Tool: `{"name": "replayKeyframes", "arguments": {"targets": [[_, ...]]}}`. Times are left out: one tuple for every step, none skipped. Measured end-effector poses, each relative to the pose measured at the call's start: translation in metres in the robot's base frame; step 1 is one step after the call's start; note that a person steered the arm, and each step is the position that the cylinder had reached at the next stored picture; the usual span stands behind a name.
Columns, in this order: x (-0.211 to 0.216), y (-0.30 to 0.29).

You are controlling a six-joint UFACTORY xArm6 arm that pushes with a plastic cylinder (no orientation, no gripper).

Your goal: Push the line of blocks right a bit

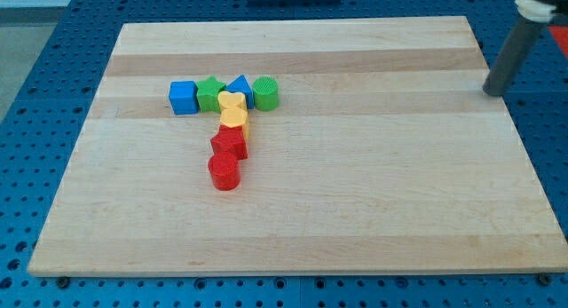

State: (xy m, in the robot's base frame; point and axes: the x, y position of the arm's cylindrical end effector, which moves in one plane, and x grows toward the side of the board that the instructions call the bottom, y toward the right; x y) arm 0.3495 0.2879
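Several blocks form a T shape on the wooden board (355, 193). The top row, from the view's left, holds a blue cube (183, 97), a green star (209, 93), a blue triangle (240, 88) and a green cylinder (265, 92). Below them a column runs toward the view's bottom: a yellow heart-like block (232, 103), a yellow hexagon (234, 122), a red star (229, 145) and a red cylinder (224, 171). My tip (491, 90) is at the board's right edge near the view's top, far to the right of all the blocks and touching none.
The board lies on a blue perforated table (35, 130). The dark rod rises from the tip toward the view's top right corner.
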Motion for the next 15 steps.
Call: {"name": "replayKeyframes", "arguments": {"targets": [[-0.051, -0.020], [-0.073, -0.091], [-0.086, -0.180], [-0.100, -0.265], [-0.100, -0.348], [-0.100, -0.425], [-0.094, -0.503], [-0.050, -0.539], [0.000, -0.540], [0.015, -0.540], [0.022, -0.540], [0.028, -0.539], [0.028, -0.537], [0.028, -0.536], [0.028, -0.525]]}}
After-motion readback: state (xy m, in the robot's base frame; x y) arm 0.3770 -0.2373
